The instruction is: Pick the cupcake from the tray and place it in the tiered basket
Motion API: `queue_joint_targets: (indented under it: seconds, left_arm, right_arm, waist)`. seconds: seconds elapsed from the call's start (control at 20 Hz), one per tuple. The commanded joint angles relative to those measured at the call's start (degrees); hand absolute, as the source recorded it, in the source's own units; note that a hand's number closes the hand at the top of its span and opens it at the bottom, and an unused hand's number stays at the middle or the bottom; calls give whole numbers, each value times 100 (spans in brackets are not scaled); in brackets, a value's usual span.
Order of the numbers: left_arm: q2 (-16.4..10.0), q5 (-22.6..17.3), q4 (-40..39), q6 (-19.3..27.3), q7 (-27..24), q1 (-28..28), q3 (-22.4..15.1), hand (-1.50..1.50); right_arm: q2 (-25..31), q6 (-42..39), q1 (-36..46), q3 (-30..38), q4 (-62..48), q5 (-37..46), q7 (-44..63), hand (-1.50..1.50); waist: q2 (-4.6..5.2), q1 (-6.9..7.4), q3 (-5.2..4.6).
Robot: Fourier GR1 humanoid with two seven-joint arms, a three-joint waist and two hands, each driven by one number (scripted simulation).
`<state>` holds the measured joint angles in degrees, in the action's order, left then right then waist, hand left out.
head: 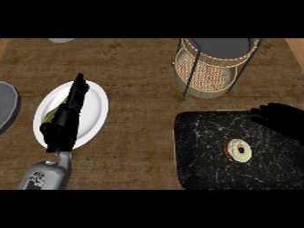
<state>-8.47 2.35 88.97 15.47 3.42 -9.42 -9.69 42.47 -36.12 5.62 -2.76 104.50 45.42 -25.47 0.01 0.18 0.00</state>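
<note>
We are seeing the cupcake [238, 150] sitting in the tray [200, 142] | basket [210, 73] standing apart behind it | our right hand [292, 122] hovering over tray's right edge, fingers relaxed, holding nothing | our left hand [65, 120] hanging straight-fingered over plate [95, 107]

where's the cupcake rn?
In the head view the cupcake sits on the black tray at lower right, just left of and below the right hand, with the tiered basket beyond it.
</note>
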Motion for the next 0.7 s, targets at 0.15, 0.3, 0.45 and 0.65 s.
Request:
queue_joint_targets:
  seconds: [0.15, 0.3, 0.45, 0.65]
  left_arm:
    - [196, 288, 415, 74, 254, 274, -151, 0]
    - [192, 245, 106, -88, 58, 159, -50, 0]
    - [153, 301, 348, -130, 52, 397, 10, 0]
    - [129, 179, -24, -330, -43, 73, 310, 0]
  right_arm:
    - [53, -109, -118, 82, -260, 79, -613, -150]
    - [-178, 29, 234, -193, -727, 151, -739, -150]
    - [-192, 4, 50, -179, -508, 255, -754, -150]
    - [-352, 52, 21, -336, -548, 437, -712, -150]
  waist:
    - [-10, -12, 1]
    - [0, 8, 0]
    - [-7, -9, -1]
    - [-3, -20, -1]
